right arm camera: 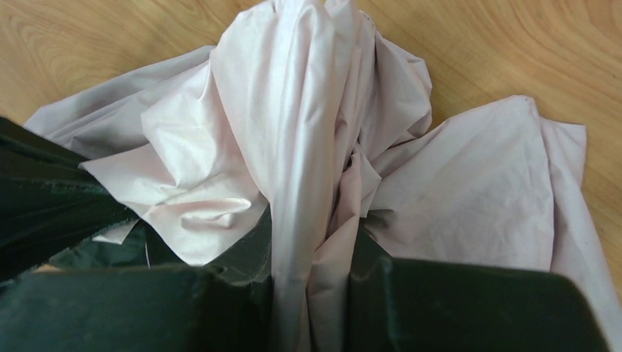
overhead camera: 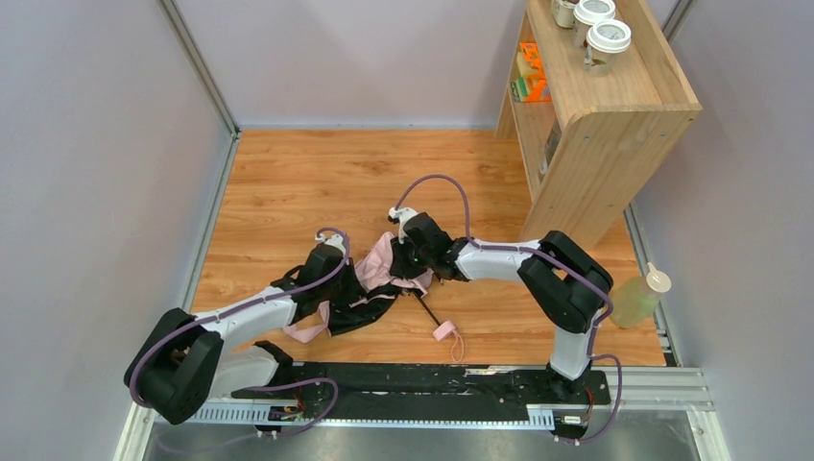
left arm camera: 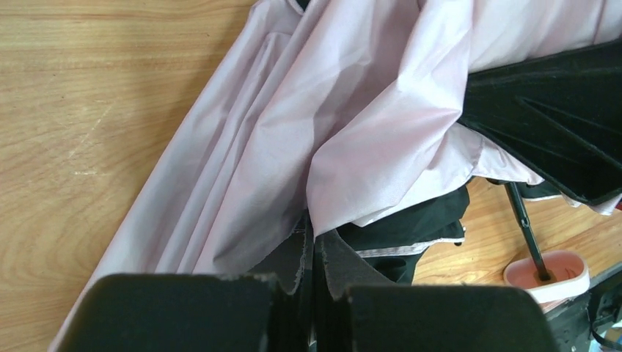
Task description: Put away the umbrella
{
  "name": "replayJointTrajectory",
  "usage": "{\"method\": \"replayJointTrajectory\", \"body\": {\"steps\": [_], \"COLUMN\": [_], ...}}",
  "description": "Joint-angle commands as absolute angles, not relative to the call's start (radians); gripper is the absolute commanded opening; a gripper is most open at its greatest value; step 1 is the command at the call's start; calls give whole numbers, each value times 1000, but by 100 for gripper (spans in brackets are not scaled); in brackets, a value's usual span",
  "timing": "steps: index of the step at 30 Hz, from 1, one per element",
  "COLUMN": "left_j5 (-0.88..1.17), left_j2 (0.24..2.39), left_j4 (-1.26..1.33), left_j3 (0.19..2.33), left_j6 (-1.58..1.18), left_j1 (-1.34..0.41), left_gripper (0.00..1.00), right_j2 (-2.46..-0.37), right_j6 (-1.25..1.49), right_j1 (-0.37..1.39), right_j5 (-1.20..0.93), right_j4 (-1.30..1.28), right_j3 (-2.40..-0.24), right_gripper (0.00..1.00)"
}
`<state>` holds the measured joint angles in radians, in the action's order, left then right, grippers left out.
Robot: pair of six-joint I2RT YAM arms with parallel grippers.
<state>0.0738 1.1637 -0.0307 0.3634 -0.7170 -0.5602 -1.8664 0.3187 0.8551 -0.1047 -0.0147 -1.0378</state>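
Note:
The umbrella (overhead camera: 382,271) lies crumpled in the middle of the wooden table, pale pink canopy up and black lining (overhead camera: 360,309) spread toward the front. Its thin black shaft (overhead camera: 425,312) runs to the pink handle (overhead camera: 444,331) and wrist loop. My left gripper (overhead camera: 331,257) is at the canopy's left side, its jaws pressed together on the pink fabric's edge (left arm camera: 314,246). The shaft (left arm camera: 524,224) and handle (left arm camera: 557,271) show at the right of the left wrist view. My right gripper (overhead camera: 411,252) is shut on a bunched fold of pink canopy (right arm camera: 312,242).
A wooden shelf unit (overhead camera: 595,125) stands at the back right with lidded cups (overhead camera: 607,38) on top and orange and green items (overhead camera: 528,72) inside. A bottle of pale green liquid (overhead camera: 638,298) stands at the right edge. Grey walls enclose the table.

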Motion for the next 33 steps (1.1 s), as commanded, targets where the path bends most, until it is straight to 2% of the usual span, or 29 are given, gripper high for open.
{"method": "replayJointTrajectory", "body": {"steps": [1,5,8,10,11,13,16,18,21,24,28,31,33], "left_j5": [50,123,152,190,219,313,420,484,570,618,503,457,384], "left_j2": [1175,1092,1005,935,910,798,744,752,839,954,1124,1195,1181], "left_j4": [-143,-149,-283,-366,-395,-394,-400,-381,-266,-186,-219,-157,-231], "left_j3": [351,353,425,486,521,569,646,701,752,765,741,675,675], "left_j6": [-700,-638,-589,-568,-561,-564,-592,-616,-649,-683,-611,-611,-574], "left_j1": [-560,-560,-560,-555,-549,-549,-545,-545,-546,-545,-545,-543,-519], "left_gripper": [0,0,1,15,30,48,59,63,63,49,32,26,23], "right_j2": [-1801,-1689,-1622,-1573,-1543,-1484,-1410,-1365,-1330,-1307,-1206,-1172,-1157], "right_j6": [224,192,193,198,204,210,218,224,233,238,284,314,318], "right_j1": [812,770,753,752,752,752,752,752,752,753,752,749,741], "right_j5": [-187,-329,-406,-405,-391,-374,-302,-250,-233,-245,-302,-356,-377], "right_j4": [-88,-68,-48,-44,-51,-51,-60,-43,-34,-49,-15,-32,-46], "right_j3": [-868,-839,-813,-798,-795,-782,-778,-773,-808,-866,-908,-957,-969], "right_gripper": [0,0,0,0,0,0,0,0,0,0,0,0,0]}}
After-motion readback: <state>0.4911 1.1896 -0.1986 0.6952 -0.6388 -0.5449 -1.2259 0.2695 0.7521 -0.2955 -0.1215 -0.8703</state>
